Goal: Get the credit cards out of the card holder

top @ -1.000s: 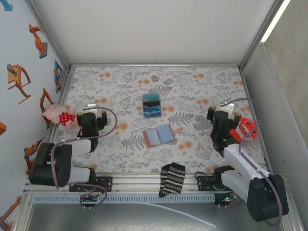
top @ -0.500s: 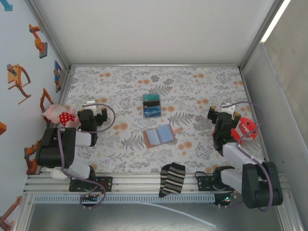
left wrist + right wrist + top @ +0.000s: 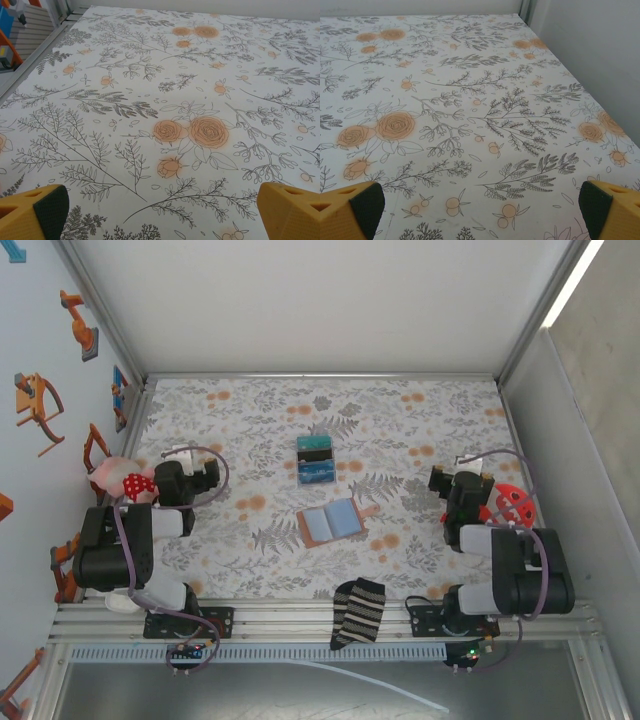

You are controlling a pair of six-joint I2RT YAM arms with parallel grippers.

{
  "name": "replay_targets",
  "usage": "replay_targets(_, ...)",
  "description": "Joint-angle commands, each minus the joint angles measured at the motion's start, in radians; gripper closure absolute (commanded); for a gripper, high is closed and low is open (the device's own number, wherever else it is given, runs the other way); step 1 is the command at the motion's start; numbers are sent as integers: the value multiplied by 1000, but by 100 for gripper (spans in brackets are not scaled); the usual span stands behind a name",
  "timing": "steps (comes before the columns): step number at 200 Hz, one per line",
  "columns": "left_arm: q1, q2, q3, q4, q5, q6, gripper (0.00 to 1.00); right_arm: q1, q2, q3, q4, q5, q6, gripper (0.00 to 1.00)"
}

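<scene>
Centrally, top view: card holder (image 3: 331, 523), tan-brown, lies opened flat on the floral mat (image 3: 420, 430), approx. mid-table. Its light-blue inside faces up and its small tab (image 3: 370, 510) sticks out to the R. Cards can't be told apart from the blue lining at this res.; none lie loose on the mat.

Just behind the holder, apart from it: a blue-teal-black box (image 3: 315, 460). Near the front edge, btwn the two arm bases: a striped sock (image 3: 358, 612), black and tan, hanging partly over the rail.

L gripper (image 3: 196, 466) sits well L of the holder, beside a pink plush toy (image 3: 118, 478) w/ a red dotted bow. L wrist view: L gripper (image 3: 160, 215) has its yellow fingers (image 3: 35, 212) spread to opp. corners of the frame, open wide, w/ bare mat btwn them and nothing held.

R gripper (image 3: 460, 475) sits well R of the holder, next to a red toy (image 3: 512, 502) by the side wall. R wrist view: R gripper (image 3: 480, 210) has its fingers (image 3: 607, 207) likewise spread wide, open and empty, above bare mat near the wall.

Both arms are folded back toward their bases. Neither gripper touches the holder.
</scene>
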Motion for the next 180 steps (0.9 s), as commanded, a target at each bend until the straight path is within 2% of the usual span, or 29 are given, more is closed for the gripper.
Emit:
replay_targets(1, -10, -6, 13, -15, 3, -7, 3, -13, 73, 27, 134, -52, 13, 1)
replay_targets(22, -13, -7, 14, -16, -2, -6, 3, -16, 149, 47, 171, -47, 14, 1)
replay_targets(76, -13, -7, 14, -15, -3, -5, 3, -37, 144, 60, 136, -68, 42, 1)
replay_targets(84, -13, -7, 14, -15, -4, -6, 3, -39, 146, 66, 129, -123, 23, 1)
replay_targets(95, -13, -7, 14, -16, -4, -6, 3, -42, 148, 89, 95, -285, -35, 2)
replay_targets(111, -13, -7, 14, -15, -4, -5, 3, -62, 147, 92, 86, -333, -31, 2)
replay_targets(180, -13, -6, 14, -16, -4, -5, 3, -63, 146, 90, 89, -331, -30, 0)
